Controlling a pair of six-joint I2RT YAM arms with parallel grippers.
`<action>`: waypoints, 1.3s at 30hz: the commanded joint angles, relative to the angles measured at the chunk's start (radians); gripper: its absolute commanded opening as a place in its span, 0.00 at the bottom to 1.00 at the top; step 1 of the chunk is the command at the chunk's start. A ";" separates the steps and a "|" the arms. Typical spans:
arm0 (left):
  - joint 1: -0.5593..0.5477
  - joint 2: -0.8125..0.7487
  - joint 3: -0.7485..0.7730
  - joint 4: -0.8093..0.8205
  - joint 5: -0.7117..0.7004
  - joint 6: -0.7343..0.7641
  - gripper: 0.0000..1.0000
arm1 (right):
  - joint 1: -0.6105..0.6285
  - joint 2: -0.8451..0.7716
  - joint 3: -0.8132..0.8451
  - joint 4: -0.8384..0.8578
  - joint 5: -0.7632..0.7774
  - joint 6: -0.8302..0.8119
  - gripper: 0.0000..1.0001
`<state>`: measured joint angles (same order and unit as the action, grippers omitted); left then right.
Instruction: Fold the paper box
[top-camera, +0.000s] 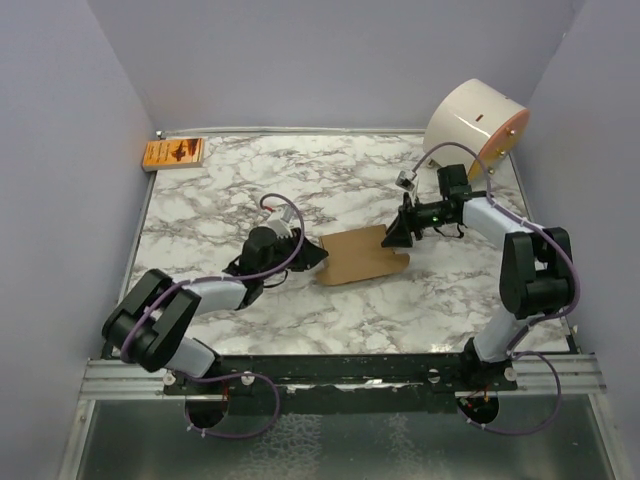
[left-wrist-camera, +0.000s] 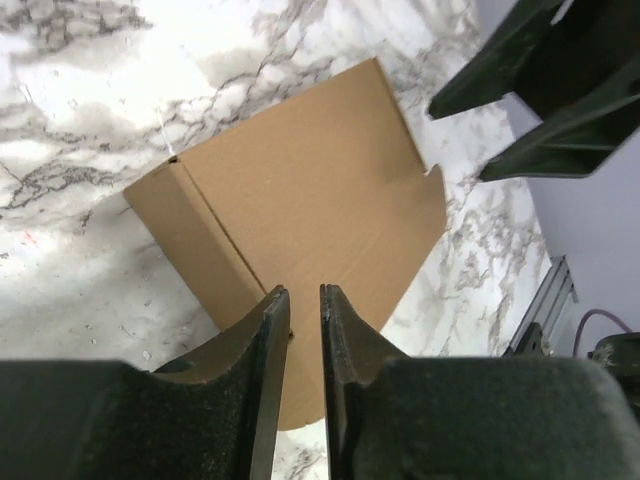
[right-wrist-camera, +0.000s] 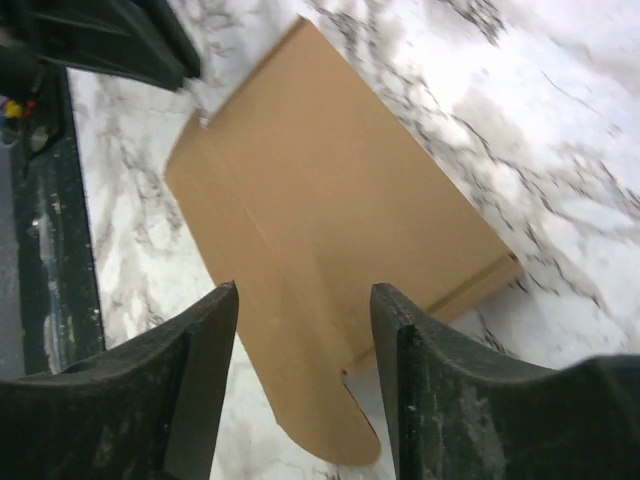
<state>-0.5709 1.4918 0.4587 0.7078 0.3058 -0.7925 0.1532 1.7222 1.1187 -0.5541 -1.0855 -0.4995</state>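
The paper box (top-camera: 360, 255) lies partly folded on the marble table as a shallow brown box, its front flap still out, with a rounded tab at each end. In the left wrist view the paper box (left-wrist-camera: 300, 190) lies under my left gripper (left-wrist-camera: 305, 300), whose jaws stand a narrow slit apart with nothing between them. My left gripper (top-camera: 318, 258) hovers at the box's left end. My right gripper (top-camera: 392, 238) is at the box's right end. In the right wrist view my right gripper (right-wrist-camera: 305, 300) stands open over the rounded tab of the paper box (right-wrist-camera: 330, 200), holding nothing.
A small orange printed packet (top-camera: 174, 153) lies at the table's far left corner. A big white cylinder (top-camera: 475, 125) stands at the far right. Grey walls close in three sides. A black rail (right-wrist-camera: 55, 200) runs along the near edge.
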 joint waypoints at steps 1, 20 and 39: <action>-0.001 -0.152 -0.042 0.007 -0.112 0.061 0.28 | -0.027 -0.038 -0.050 0.124 0.110 0.096 0.60; 0.038 -0.242 -0.197 0.073 -0.189 -0.014 0.73 | -0.088 0.103 -0.047 0.154 0.079 0.208 0.55; 0.041 -0.050 -0.191 0.223 -0.083 -0.123 0.87 | -0.169 0.246 -0.030 0.143 -0.055 0.271 0.33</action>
<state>-0.5358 1.4136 0.2653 0.8345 0.1768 -0.8707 0.0174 1.9270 1.0744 -0.4194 -1.1252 -0.2329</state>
